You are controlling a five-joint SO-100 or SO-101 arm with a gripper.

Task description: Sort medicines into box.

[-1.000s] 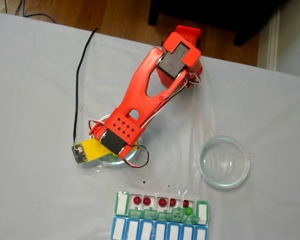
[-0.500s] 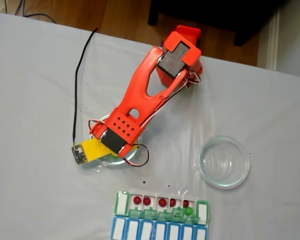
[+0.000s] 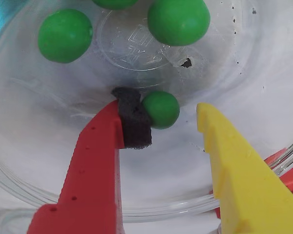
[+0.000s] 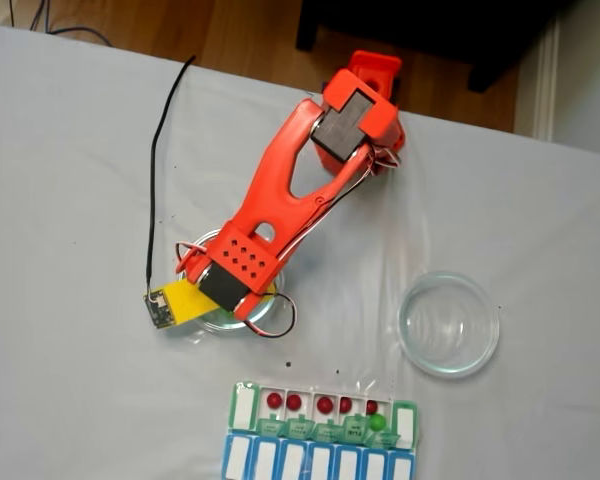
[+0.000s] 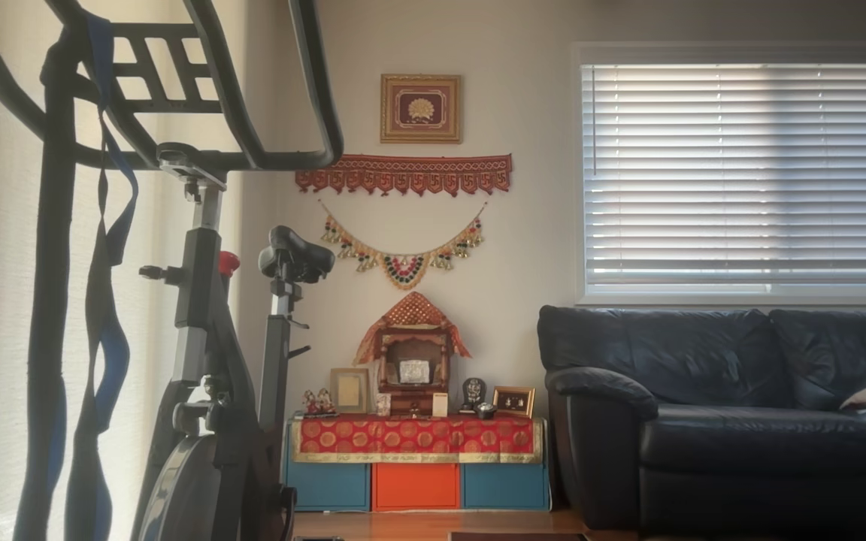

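Note:
In the wrist view my gripper point(image 3: 162, 105) is open, low inside a clear glass dish point(image 3: 49, 146). One green medicine point(image 3: 160, 109) lies between the fingers. It touches the black pad of the red finger point(image 3: 95, 161), and a gap separates it from the yellow finger point(image 3: 234, 165). More green medicines point(image 3: 65, 35) point(image 3: 178, 20) lie farther back in the dish. In the fixed view the orange arm point(image 4: 280, 190) reaches over that dish point(image 4: 268, 315). The box point(image 4: 242, 408) lies at the front, with red medicines point(image 4: 274, 400) in its white compartments and one green medicine point(image 4: 378, 422).
An empty glass dish point(image 4: 448, 323) stands to the right of the arm in the fixed view. A black cable point(image 4: 158, 160) runs from the wrist camera board toward the table's far edge. White tabletop point(image 4: 70, 380) surrounds the dishes and box.
The arm's wrist has edged slightly to the left over the dish. The box, its pills and the empty dish have not moved.

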